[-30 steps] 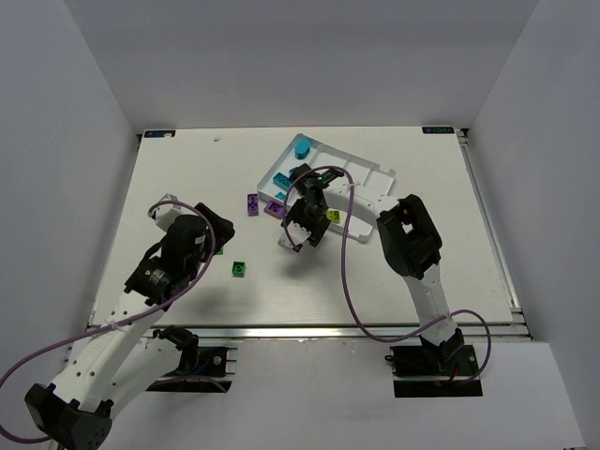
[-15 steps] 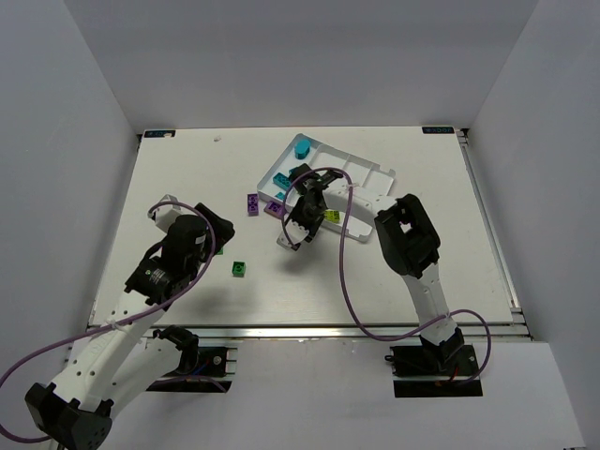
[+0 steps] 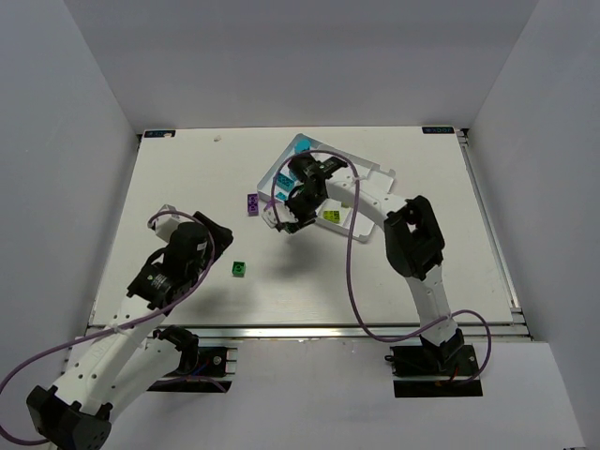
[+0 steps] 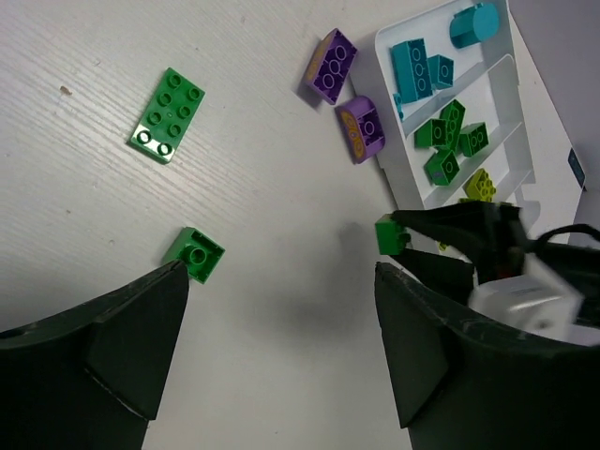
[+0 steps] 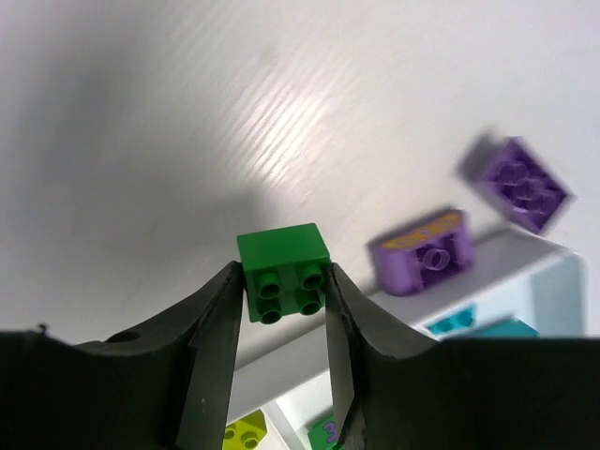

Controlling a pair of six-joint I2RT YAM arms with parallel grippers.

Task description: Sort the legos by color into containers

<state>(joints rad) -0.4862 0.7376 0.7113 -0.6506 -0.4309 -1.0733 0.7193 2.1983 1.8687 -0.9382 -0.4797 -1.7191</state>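
Note:
My right gripper [image 3: 284, 223] is shut on a small green lego [image 5: 283, 272] and holds it above the table at the near left corner of the white tray [image 3: 377, 171]. It also shows in the left wrist view [image 4: 392, 234]. The tray [image 4: 398, 183] holds cyan legos [image 4: 417, 66], green legos [image 4: 450, 141] and a yellow-green lego [image 4: 478, 185] in separate compartments. Two purple legos [image 4: 330, 66] [image 4: 361, 129] lie on the table left of the tray. A flat green lego [image 4: 167, 114] and a small green lego [image 4: 195, 253] lie further left. My left gripper [image 4: 281, 281] is open and empty above the table.
In the top view one small green lego [image 3: 240, 269] lies between the arms and a purple lego [image 3: 252, 203] left of the tray. White walls close in the table on three sides. A purple cable [image 3: 349, 234] loops over the right arm.
My right gripper has closed on the green lego and lifted it by the tray's near left corner. My left arm has drawn back slightly.

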